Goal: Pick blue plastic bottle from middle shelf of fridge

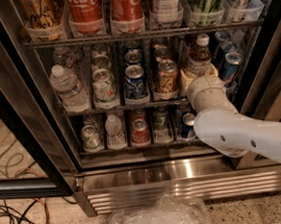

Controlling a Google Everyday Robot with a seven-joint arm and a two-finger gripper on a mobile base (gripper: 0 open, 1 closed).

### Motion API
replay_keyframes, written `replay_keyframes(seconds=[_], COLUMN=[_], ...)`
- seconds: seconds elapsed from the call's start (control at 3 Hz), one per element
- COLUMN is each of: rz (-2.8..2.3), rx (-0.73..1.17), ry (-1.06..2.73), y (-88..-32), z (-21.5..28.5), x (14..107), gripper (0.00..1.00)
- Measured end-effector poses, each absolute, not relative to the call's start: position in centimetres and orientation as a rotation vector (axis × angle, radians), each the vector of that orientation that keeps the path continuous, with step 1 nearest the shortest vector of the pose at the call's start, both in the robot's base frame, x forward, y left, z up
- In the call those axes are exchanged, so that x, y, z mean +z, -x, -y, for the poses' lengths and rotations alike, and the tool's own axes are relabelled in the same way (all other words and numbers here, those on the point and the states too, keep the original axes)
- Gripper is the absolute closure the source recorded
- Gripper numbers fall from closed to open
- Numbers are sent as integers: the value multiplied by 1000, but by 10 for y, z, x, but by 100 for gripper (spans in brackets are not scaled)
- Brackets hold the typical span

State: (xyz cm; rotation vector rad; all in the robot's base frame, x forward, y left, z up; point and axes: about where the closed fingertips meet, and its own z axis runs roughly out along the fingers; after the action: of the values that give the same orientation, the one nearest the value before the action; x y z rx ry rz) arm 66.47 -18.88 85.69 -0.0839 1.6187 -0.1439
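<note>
The gripper [199, 79] sits at the base of the blue plastic bottle [198, 57], upright just behind it on the middle shelf [130, 106] of the fridge [173, 172]; I cannot tell its grip, so the lift-out seems left

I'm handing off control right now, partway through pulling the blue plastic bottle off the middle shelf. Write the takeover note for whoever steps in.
End effector: inside the fridge at the right end of the middle shelf, against the lower part of the blue plastic bottle. The white wrist covers it, so a hold is not confirmed.
Bottle: upright on the middle shelf, between the gold can and the blue cans.
Done: arm is in at the bottle.
Left: confirm the grasp, lift, and draw the bottle out, minding the neighbouring cans.
</note>
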Motion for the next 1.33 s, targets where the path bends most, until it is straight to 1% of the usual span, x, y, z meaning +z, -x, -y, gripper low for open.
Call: replay_keyframes(seconds=[0.33,0.67,1.33], rz=[-1603,-1539,-1506], rx=[-148,-167,-171], ry=[80,54,42], y=[-663,-659,-655], z=[189,192,193], x=[862,879,880], gripper=[99,100,100])
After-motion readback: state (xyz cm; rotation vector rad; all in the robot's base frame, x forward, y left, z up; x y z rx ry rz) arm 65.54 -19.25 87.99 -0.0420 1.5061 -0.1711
